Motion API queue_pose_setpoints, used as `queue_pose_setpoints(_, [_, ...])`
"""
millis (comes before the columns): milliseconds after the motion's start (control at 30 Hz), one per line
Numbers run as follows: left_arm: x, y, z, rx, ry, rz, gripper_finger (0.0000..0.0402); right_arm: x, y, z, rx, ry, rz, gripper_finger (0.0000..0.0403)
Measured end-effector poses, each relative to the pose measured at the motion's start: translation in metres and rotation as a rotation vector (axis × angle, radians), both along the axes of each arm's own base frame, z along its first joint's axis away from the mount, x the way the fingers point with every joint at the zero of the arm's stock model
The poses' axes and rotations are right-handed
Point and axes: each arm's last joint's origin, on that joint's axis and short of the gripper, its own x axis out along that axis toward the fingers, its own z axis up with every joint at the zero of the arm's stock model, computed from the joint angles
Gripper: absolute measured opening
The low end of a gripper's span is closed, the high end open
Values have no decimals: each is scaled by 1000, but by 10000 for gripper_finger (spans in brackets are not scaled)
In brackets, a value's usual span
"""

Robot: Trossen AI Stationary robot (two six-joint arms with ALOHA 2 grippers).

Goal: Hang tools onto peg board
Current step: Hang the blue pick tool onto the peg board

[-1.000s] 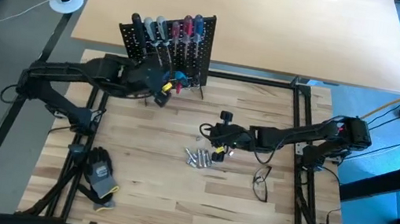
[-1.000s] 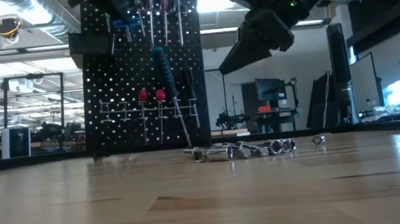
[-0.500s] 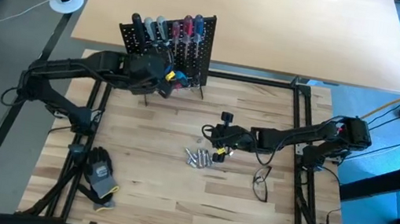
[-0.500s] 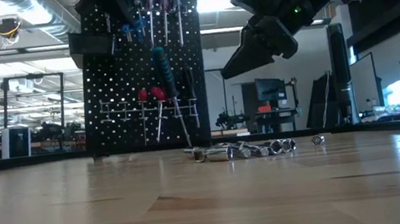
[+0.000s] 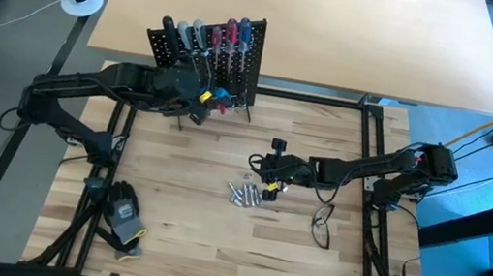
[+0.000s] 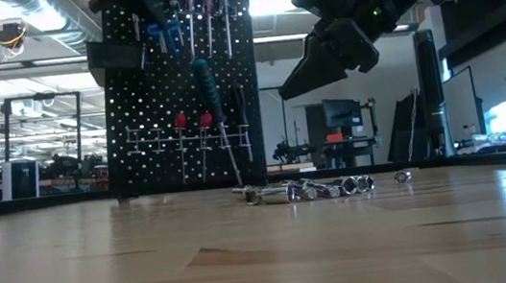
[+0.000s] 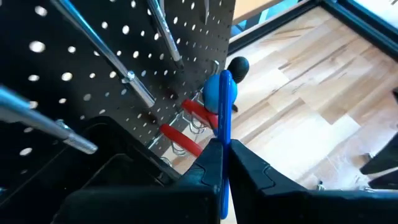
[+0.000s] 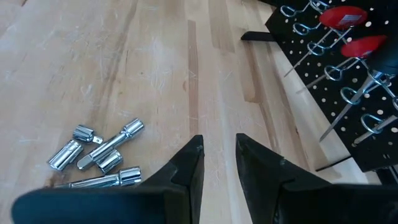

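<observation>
The socket bits (image 8: 99,157) lie loose on the counter (image 5: 212,241) under the right tool (image 8: 214,163), which hangs narrowly parted and empty. Farther back, the left tool (image 7: 222,163) is clamped on a flat blue hand tool against the peg board (image 5: 244,54); miss the ring hook and I'd expect it to drop.

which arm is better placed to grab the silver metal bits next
Right. The right gripper hovers open just beside the pile of small silver metal bits on the wooden table, holding nothing. The left gripper is up against the black perforated peg board, shut on a flat blue hand tool.
</observation>
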Motion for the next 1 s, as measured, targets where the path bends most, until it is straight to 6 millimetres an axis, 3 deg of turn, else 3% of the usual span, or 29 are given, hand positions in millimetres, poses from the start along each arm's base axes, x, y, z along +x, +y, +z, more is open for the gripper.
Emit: queue_pose_setpoints(1000, [17,13,-18,-53,81,-24,0,2,1,2,20,-30,19,95])
